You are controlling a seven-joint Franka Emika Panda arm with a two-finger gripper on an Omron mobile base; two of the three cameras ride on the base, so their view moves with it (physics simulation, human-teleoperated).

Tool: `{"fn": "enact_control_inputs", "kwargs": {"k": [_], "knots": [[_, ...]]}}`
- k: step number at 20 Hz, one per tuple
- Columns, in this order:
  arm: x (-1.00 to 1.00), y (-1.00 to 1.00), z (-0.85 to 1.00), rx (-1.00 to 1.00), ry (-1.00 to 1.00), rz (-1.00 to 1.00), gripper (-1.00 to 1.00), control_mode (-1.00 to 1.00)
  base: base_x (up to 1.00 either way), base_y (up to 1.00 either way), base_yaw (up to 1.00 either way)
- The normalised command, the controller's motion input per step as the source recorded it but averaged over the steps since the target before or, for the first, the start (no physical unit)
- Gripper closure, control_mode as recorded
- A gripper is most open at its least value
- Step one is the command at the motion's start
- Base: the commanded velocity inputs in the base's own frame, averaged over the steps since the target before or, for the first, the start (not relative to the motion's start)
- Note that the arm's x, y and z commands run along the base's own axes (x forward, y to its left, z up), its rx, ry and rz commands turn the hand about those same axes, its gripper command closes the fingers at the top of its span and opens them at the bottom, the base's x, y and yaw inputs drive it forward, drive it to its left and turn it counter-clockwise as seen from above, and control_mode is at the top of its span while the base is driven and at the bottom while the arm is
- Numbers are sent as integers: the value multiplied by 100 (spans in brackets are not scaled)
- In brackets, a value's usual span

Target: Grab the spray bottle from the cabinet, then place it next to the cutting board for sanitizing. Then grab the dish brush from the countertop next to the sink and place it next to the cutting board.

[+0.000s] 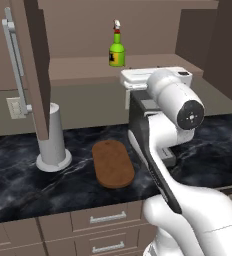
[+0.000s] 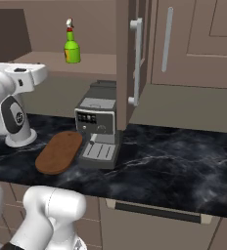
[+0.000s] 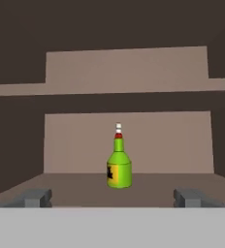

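The cabinet (image 1: 30, 65) door hangs open at upper left, clearing the way in; the cutting board (image 1: 113, 163) waits mid-frame on the black surface (image 1: 18, 175); the end effector (image 3: 112, 197), spread wide and empty, lines up on the spray bottle (image 3: 119, 167) standing upright mid-shelf.

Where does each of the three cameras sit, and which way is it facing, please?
Left base view: behind the arm's left, facing the black marble countertop; white arm lower right.
Right base view: behind its right, facing the grey coffee machine; arm lower left.
Hand view: on the hand, facing into the taupe-brown cabinet; open gripper at bottom.
All share the lime-green spray bottle; base views share the reddish-brown oval cutting board.
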Motion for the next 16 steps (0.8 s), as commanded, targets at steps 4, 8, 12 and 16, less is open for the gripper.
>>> {"fn": "enact_control_inputs", "kwargs": {"k": [4, 8, 12, 16], "knots": [[28, -1, 14, 0, 2, 0, -100, -100, 0, 0, 0], [37, -1, 18, 0, 13, 0, -100, -100, 0, 0, 0], [42, -2, 12, 0, 17, 0, -100, -100, 0, 0, 0], [35, 0, 1, 0, 2, 0, -100, -100, 0, 0, 0]]}}
